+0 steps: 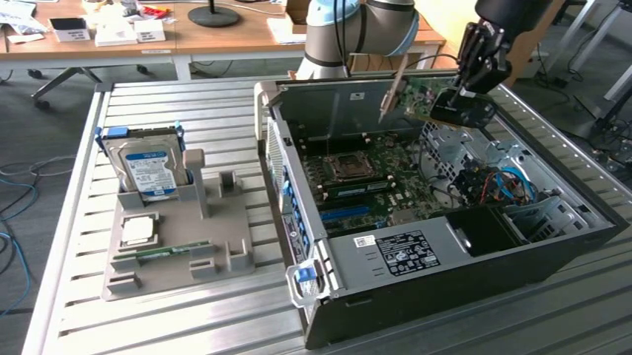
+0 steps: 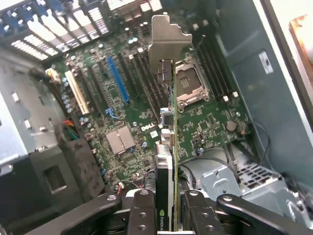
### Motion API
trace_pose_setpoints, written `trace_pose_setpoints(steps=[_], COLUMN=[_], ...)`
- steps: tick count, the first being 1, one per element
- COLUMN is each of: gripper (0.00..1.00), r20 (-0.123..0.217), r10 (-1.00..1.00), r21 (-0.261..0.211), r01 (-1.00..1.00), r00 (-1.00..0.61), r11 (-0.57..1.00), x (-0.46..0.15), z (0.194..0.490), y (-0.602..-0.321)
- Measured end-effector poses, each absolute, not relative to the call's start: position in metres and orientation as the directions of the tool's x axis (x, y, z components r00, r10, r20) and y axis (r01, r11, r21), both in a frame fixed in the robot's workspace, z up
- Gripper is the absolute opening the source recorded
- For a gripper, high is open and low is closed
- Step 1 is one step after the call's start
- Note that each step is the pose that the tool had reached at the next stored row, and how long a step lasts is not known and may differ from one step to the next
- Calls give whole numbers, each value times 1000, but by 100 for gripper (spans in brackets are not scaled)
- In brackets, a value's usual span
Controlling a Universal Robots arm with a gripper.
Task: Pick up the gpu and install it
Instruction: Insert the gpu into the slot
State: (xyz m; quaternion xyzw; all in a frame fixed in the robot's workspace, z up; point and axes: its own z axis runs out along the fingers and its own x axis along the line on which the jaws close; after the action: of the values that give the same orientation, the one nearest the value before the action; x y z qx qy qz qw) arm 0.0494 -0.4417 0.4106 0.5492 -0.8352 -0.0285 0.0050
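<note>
Gripper (image 2: 168, 203) clamping the gpu (image 2: 164, 166) edge-on, silver bracket (image 2: 168, 41) sticking out ahead of it, card hanging above the open computer case (image 1: 445, 259), motherboard (image 2: 132, 103) lying beneath, blue slot (image 2: 117, 78) and CPU socket (image 2: 191, 81) showing either side, hard drive (image 1: 146, 166) standing beside the case.

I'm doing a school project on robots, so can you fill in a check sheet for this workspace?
Surface: slatted metal table carrying a grey holder and an open computer case.
Job's things: gpu held above the motherboard, not yet in a slot.
Clutter: hard drive, processor chip and memory stick on the holder.
Grippers: gripper shut on the gpu.
Cables: blue cables inside the case; loose cables on the floor.
Surroundings: wooden desks behind the table.
</note>
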Motion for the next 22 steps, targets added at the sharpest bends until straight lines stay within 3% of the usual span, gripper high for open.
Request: trace_pose_setpoints(steps=[11,22], gripper=[27,27], r20=[-23,-24], r10=[-977,-983], r21=[53,40], r01=[-976,-983], r00=[-212,-182], r11=[211,181], x=[49,49], z=[410,408], y=[-442,-442])
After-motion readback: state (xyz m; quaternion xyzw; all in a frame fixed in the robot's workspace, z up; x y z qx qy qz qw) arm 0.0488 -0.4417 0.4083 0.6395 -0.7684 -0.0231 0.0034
